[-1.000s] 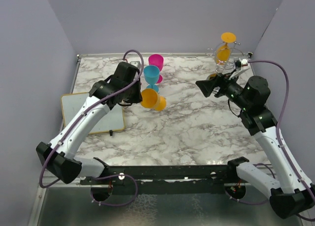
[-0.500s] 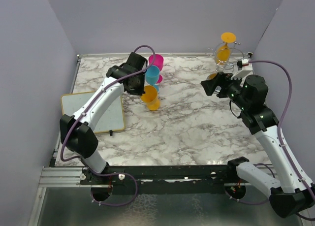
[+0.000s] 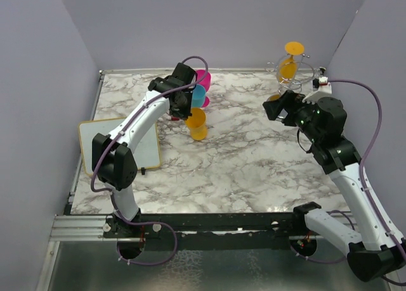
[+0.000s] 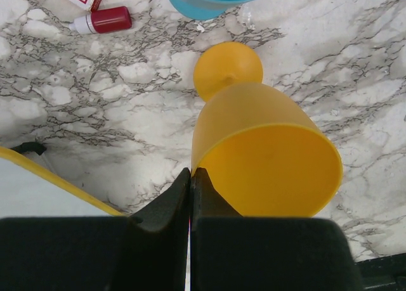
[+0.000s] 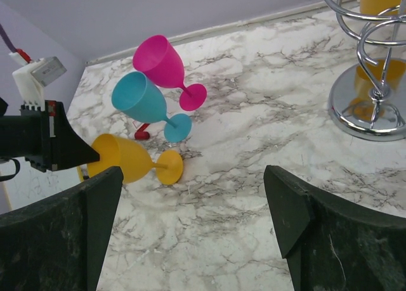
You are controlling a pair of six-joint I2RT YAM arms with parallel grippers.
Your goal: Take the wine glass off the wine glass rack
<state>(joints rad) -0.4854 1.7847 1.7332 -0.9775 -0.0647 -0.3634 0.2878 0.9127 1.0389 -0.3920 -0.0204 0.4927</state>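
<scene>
**Stretching out: left arm deep over the table, right claw spread wide**

Since a second ago the left arm has swung out toward the back. Its left gripper (image 4: 191, 174), fingers pressed together on the rim, pinches the tilted orange plastic wine glass (image 4: 266, 158) just in front of the blue plastic wine glass (image 3: 198, 96) and the pink plastic wine glass (image 3: 202, 79). The right gripper (image 5: 192, 177) has widened and holds nothing.

The silver wire wine glass rack (image 5: 374, 82) stands near that spread gripper, beyond it and to its right, not touching, in the back right corner. The hanging orange plastic wine glass (image 3: 288, 67) sits upside down in its loops, foot up. Whether the tilted glass's foot touches the table I can't quite say.

Underneath is a white marble-patterned tabletop (image 3: 241, 158), with a yellow-edged whiteboard (image 3: 124, 145) at the left and a small red-and-white tube (image 4: 101, 19). Plain lilac walls (image 3: 241, 25) close it in.
</scene>
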